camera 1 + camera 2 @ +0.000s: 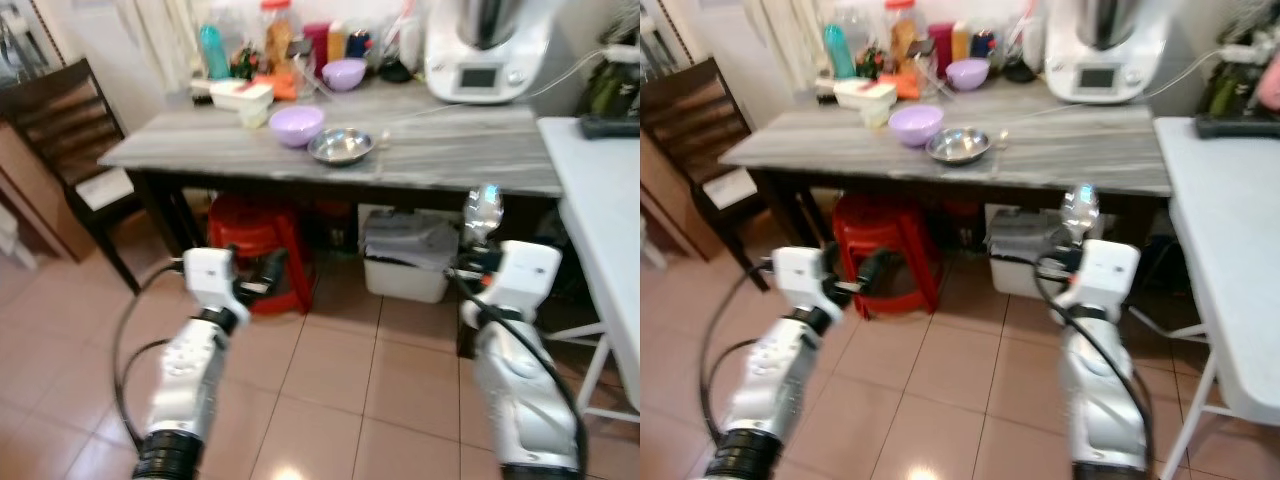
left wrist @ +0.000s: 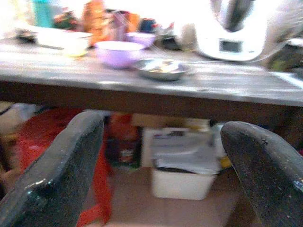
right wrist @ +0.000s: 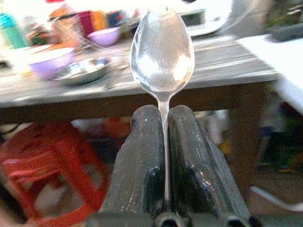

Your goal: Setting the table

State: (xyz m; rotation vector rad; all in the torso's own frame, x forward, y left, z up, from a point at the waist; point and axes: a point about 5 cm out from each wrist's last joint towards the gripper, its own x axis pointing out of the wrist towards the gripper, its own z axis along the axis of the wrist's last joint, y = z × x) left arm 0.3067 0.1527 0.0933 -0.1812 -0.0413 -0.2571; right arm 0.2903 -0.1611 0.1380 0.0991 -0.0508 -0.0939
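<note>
Grey wood-grain table (image 1: 450,150) ahead, white appliance (image 1: 487,50) at its back edge. Red stool (image 1: 255,240) and white bin (image 1: 405,275) underneath. Purple bowl (image 1: 297,125) touches steel bowl (image 1: 341,146) mid-table. Right claw (image 3: 163,142) in front of the table's front edge, clenched on a spoon (image 3: 162,47), bowl end up. Left claw (image 2: 161,156) spread wide, holding nothing, just above table height before the table.
</note>
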